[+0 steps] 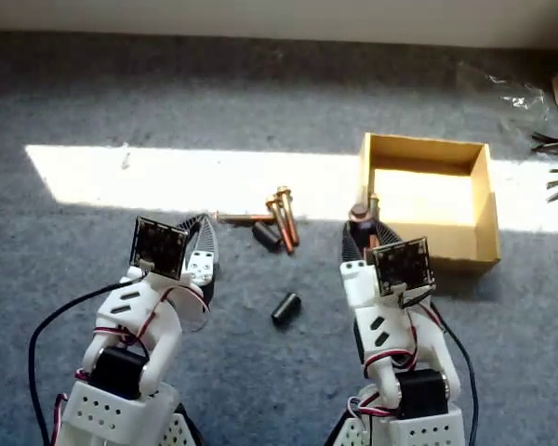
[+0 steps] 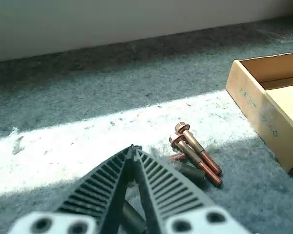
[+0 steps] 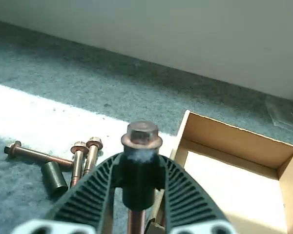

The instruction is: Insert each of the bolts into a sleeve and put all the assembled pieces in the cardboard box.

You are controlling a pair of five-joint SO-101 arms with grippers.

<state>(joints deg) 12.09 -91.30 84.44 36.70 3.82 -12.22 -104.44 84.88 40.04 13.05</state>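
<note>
The right tool (image 3: 139,158) is clamped on a dark sleeve (image 3: 138,190) with a bolt (image 3: 141,134) standing through it, head up. It holds them just beside the left wall of the cardboard box (image 1: 458,243), close to the box's near left corner. The left tool (image 2: 132,150) has its fingers pressed together with nothing between them, and its tip sits just beside the head of a single bolt (image 1: 244,217) lying crosswise. Between the two tools a pair of bolts (image 1: 285,217) lie side by side, with a loose sleeve (image 1: 266,235) against their near ends. A second loose sleeve (image 1: 285,308) lies nearer, apart from the rest. Faint print runs along the box's outer wall, too small to read. The tabletop (image 1: 74,93) is covered in grey-blue carpet crossed by a bright band of sunlight (image 1: 102,177), with a pale wall (image 2: 88,24) along the far edge. At the far right lie crumpled clear plastic (image 1: 516,93) and some thin dark rods (image 1: 553,144).
</note>
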